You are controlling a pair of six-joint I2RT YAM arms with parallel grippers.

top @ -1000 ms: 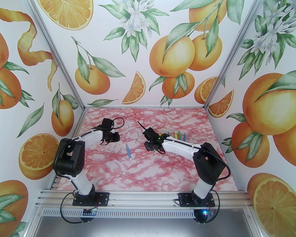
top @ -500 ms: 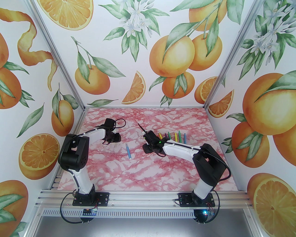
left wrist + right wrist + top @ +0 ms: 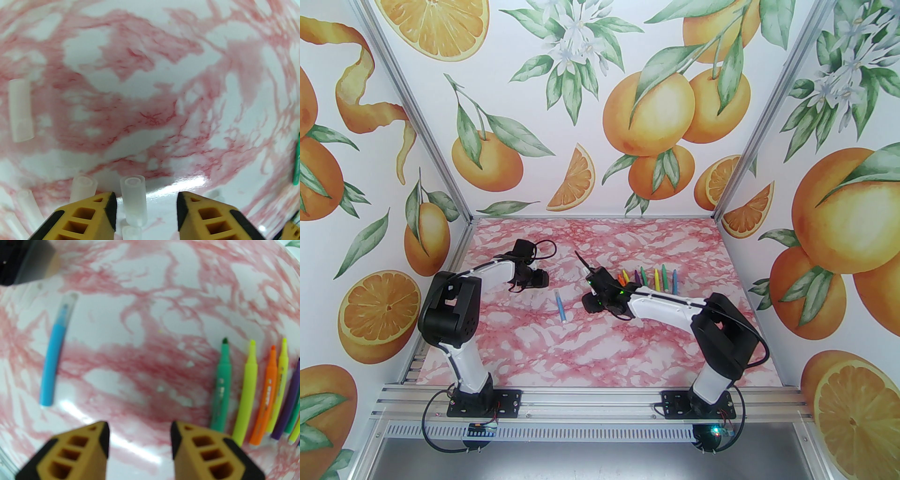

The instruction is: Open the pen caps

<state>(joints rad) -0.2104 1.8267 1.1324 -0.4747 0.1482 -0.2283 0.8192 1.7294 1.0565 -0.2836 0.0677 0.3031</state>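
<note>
Pen caps (image 3: 133, 199) mostly off, by the look. Glossy pink-marbled worktop (image 3: 628, 347). Right gripper (image 3: 140, 434): jaws apart, empty, shifted left in the last second, off the uncapped row (image 3: 248, 392) right of centre. Left gripper (image 3: 145, 204): spread, nudged inward, over loose clear plastic tubes left of centre. Blue pen (image 3: 562, 307) mid-worktop between the two grippers, smooth barrel, translucent cap on: likely last target.

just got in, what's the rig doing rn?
Uncapping pens. Both grippers are open and empty. The left gripper hangs over loose clear caps on the table. The right gripper is beside a row of uncapped pens; one blue pen, capped, lies between the grippers.
</note>
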